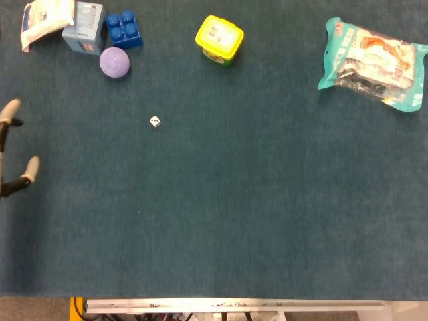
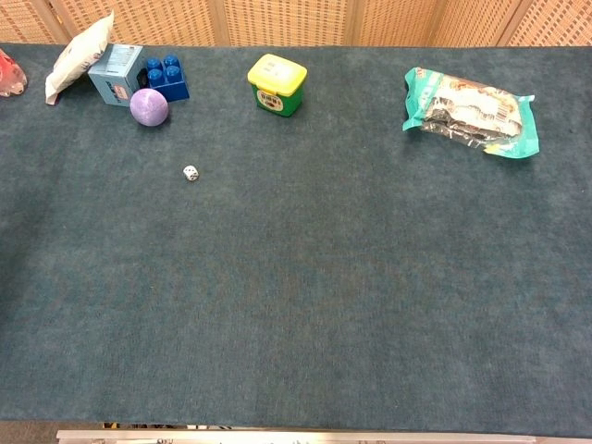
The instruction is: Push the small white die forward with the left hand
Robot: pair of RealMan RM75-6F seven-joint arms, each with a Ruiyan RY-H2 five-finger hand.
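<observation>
The small white die (image 1: 155, 122) lies alone on the blue-green cloth, left of centre, and the chest view shows the die (image 2: 191, 173) too. Of my left hand (image 1: 12, 148) only two pale fingertips show at the far left edge of the head view, well to the left of the die and not touching it. One fingertip (image 1: 11, 109) points up and another (image 1: 31, 165) sits lower. Nothing lies between them; the rest of the hand is cut off. The chest view shows no hand. My right hand appears in neither view.
A purple ball (image 1: 114, 63), a blue block (image 1: 124, 29), a light blue box (image 1: 84, 26) and a white packet (image 1: 44, 18) cluster at the far left. A yellow-lidded tub (image 1: 219, 39) stands far centre. A teal snack bag (image 1: 373, 63) lies far right.
</observation>
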